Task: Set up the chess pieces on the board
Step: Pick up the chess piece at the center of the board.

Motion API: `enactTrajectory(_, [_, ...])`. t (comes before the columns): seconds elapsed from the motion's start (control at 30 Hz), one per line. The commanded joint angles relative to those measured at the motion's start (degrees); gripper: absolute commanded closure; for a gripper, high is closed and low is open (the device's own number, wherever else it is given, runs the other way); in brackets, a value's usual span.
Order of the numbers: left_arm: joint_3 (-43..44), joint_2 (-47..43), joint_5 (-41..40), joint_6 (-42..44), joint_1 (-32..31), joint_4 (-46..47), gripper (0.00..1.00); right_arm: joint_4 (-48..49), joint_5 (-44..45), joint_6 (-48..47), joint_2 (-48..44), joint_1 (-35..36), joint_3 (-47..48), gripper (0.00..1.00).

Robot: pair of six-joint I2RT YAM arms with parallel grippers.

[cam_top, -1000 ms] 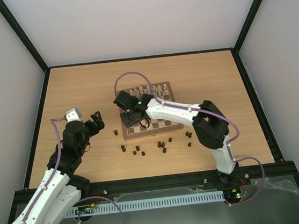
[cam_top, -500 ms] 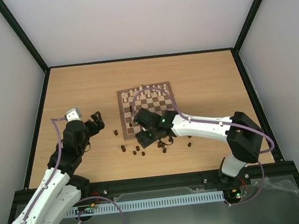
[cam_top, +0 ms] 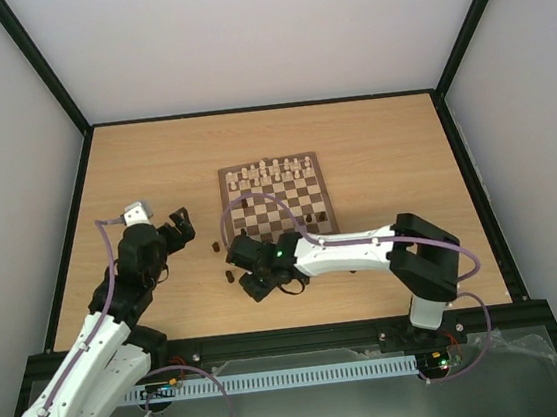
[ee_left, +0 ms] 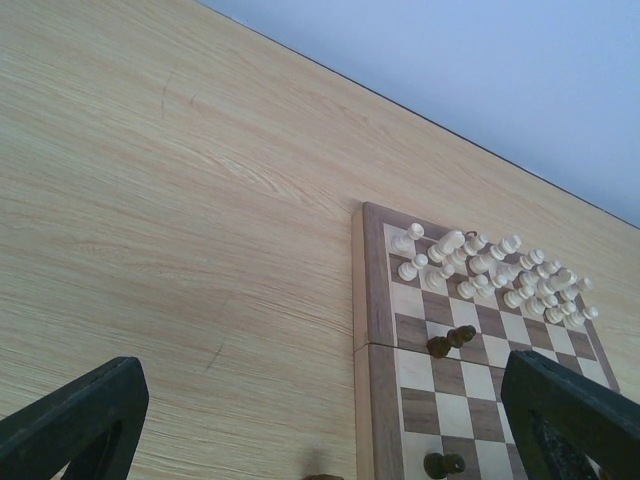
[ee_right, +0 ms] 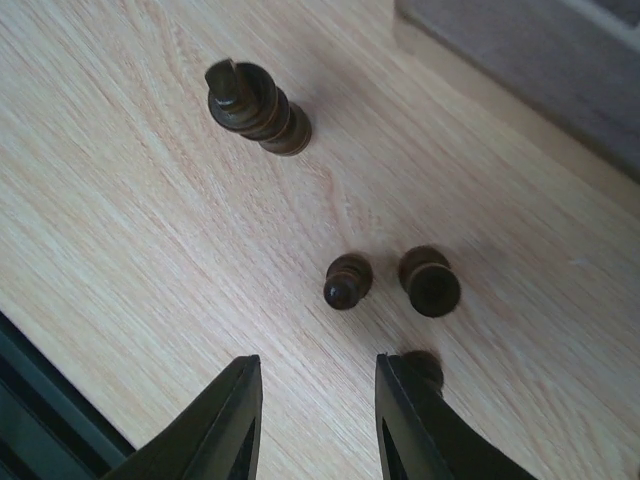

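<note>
Right gripper (ee_right: 315, 400) low over the plain wooden tabletop (ee_right: 120, 230), black jaws narrowly parted, nothing between (bare wood shows in the gap); small dark brown wooden chess pieces (ee_right: 347, 281) stand loose just ahead; left gripper (cam_top: 176, 230) gapes wide, empty; beyond, square brown-and-cream chessboard (ee_left: 368, 290), pale cream pieces (ee_left: 480, 265) ranked along its far side. Step, I judge: picking one up; next, ease forward to straddle it, then pinch.
</note>
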Motion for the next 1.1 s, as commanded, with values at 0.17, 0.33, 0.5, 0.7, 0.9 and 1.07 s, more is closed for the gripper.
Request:
enactTrajectory(0.17, [-0.74, -1.79, -0.18, -0.18, 0.29, -0.82, 0.00, -1.72, 1.51, 0.85, 6.27, 1.25, 5.12, 0.66])
enactTrajectory(0.33, [-0.65, -1.86, 0.00, -0.18, 0.38, -0.91, 0.00, -3.19, 3.14, 0.29, 9.27, 1.21, 7.94, 0.66])
enactTrajectory(0.5, [-0.67, -2.48, -0.20, -0.23, 0.38, -1.17, 0.00, -4.41, 4.35, 0.17, 11.04, 1.19, 9.72, 0.66])
enactTrajectory(0.7, [-0.70, -2.82, -0.11, -0.24, 0.38, -1.22, 0.00, -5.13, 5.47, 0.59, 11.49, 1.21, 9.99, 0.69])
enactTrajectory(0.9, [-0.74, -3.01, -0.09, -0.24, 0.38, -1.26, 0.00, -5.41, 5.59, 0.87, 11.92, 1.19, 9.83, 0.71])
enactTrajectory(1.07, [-0.82, -3.15, -0.11, -0.19, 0.36, -1.34, 0.01, -5.40, 5.24, 0.79, 12.04, 1.21, 9.71, 0.75])
